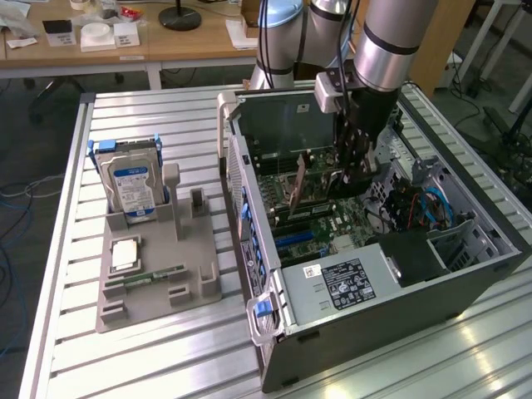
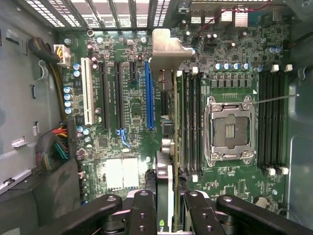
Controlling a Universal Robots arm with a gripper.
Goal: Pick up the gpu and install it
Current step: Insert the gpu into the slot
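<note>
The thin, flat gpu [image 2: 167,171], with a bent metal bracket, is clamped edge-on by the black hand's [image 2: 168,197] part-closed fingers over the green motherboard [image 2: 122,98]. In the exterior view, the case [image 1: 432,283] is seen at three o'clock.

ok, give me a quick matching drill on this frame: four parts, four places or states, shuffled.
1 gpu
2 hard drive
3 blue slot
4 CPU socket

A upright in the grey holder
B empty, framed in metal
C clamped in the gripper
D empty, long, next to the held card

Pairs: 1-C, 2-A, 3-D, 4-B
</note>
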